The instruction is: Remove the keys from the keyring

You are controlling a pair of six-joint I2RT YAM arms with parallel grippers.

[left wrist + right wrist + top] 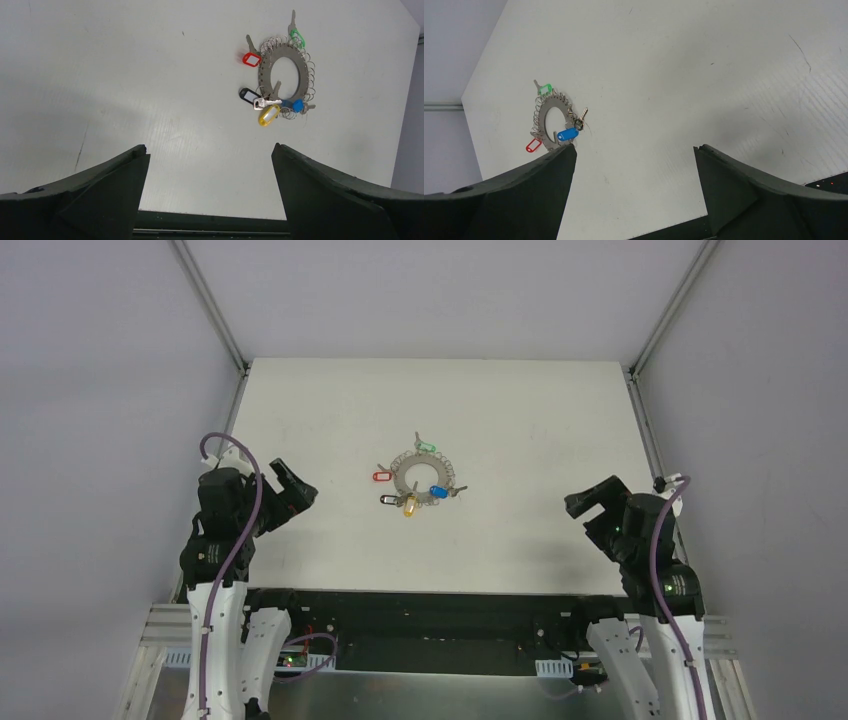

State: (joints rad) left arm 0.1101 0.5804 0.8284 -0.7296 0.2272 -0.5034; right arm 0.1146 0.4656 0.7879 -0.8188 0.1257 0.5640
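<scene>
The keyring (423, 478), keys (409, 504) attached, lies flat on the table (540, 420) ahead, between the left tool (288, 487) and right tool (592, 502); both are spread, empty, likely poised for approach.

- looks like a robotics lab test cell
- bare white table (500, 420), plain grey walls (90, 370), aluminium frame rails (208, 302)
- robot arms (215, 545) with purple cables (259, 490)

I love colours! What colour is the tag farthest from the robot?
The tag is green; left wrist view shows best.
</scene>
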